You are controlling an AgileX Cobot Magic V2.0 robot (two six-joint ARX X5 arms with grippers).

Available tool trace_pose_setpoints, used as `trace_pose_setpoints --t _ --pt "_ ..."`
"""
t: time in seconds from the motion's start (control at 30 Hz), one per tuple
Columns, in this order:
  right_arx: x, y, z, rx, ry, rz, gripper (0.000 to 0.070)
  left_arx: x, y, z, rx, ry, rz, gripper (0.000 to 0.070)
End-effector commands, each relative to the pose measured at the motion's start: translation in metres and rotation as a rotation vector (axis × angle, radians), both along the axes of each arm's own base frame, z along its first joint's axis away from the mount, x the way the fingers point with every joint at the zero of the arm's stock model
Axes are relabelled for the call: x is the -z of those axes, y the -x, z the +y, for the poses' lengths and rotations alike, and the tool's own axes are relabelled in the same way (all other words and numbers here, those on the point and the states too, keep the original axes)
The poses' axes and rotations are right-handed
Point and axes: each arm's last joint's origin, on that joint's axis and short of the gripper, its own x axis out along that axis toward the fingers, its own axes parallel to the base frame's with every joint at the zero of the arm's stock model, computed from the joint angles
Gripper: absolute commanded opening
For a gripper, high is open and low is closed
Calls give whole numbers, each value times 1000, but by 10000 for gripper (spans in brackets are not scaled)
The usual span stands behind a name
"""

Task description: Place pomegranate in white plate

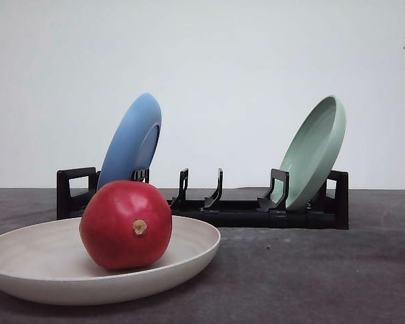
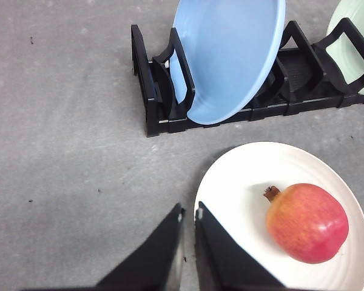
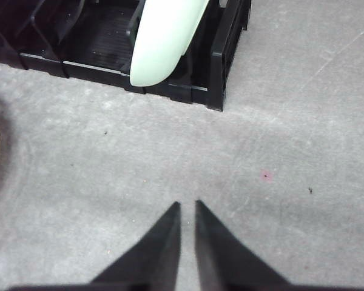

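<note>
You see the pomegranate (image 1: 125, 224), round, glossy red with a tan stem nub, resting inside the white plate (image 1: 189, 253), a wide, shallow, matte dish on the grey desk (image 1: 310, 277). Both arms' fingers are nearly shut, holding nothing, above the desk.

We see the pomegranate (image 2: 307, 222) resting in the white plate (image 2: 242, 176), toward its 4 o'clock side, stem nub pointing to 10 o'clock. Our left gripper (image 2: 189, 213), jaws nearly together and empty, sits at the plate's 9 o'clock rim. The blue plate (image 2: 227, 54) leans in the black rack (image 2: 155, 103) at 12 o'clock.
</note>
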Motion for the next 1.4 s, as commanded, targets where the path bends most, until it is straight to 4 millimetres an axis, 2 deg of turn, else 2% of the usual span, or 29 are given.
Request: trace_pose_setpoints --t 0.0,0.53,0.63,0.8,1.13,1.37 --pt "-1 -1 1 -6 2 -8 10 -4 -1 -1 5 4 -12 6" --pt "-2 -2 1 -14 -8 -17 11 -4 -1 0 -2 5 -18 6" --pt "-2 -2 1 -14 -8 -17 11 1 -1 3 -24 16 -46 6" --pt "-2 -2 1 -14 -7 -17 11 30 7 17 -107 43 -169 6" --pt "-2 -2 1 -14 -8 -17 10 111 20 39 -267 24 -411 6" --pt "-2 -2 1 -14 -7 -17 11 143 28 42 -288 2 -465 6"
